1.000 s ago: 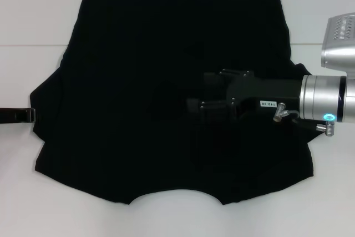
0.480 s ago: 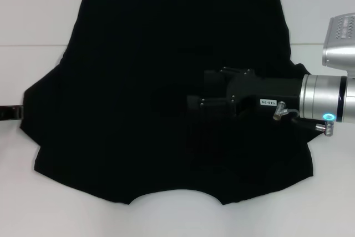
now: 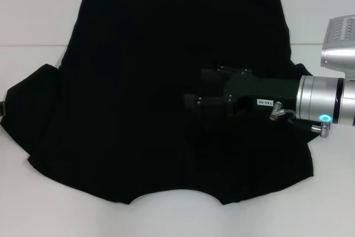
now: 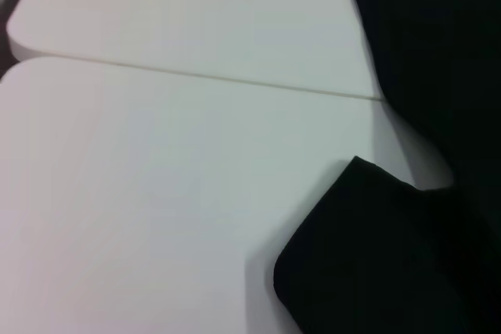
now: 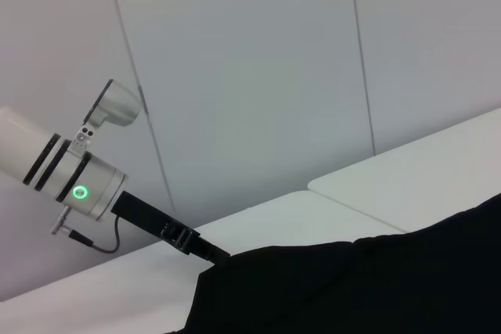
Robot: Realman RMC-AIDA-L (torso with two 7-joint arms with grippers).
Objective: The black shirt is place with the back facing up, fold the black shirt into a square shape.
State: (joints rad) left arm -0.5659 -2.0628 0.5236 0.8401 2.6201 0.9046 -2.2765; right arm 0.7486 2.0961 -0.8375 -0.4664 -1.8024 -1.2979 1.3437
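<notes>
Shirt spreading looks to be the step: the black shirt (image 3: 166, 81) fills the middle of the white tabletop (image 3: 33, 20). At left frame edge, the left gripper (image 3: 3, 107) grips its sleeve, apparently to flatten it. The right gripper (image 3: 191, 105) hovers above mid-shirt at centre right, open and not pinning it.

Left end effector (image 5: 210, 254) at black shirt (image 5: 368, 287) edge, white table (image 5: 282, 217).

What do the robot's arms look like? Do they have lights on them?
Yes! The right arm is shiny silver with black bands, a glowing blue-green ring light, and a small white label on its boxy black gripper. The left arm is silver with black bands too, with a green ring light, a thin black cable and a slim black gripper.
</notes>
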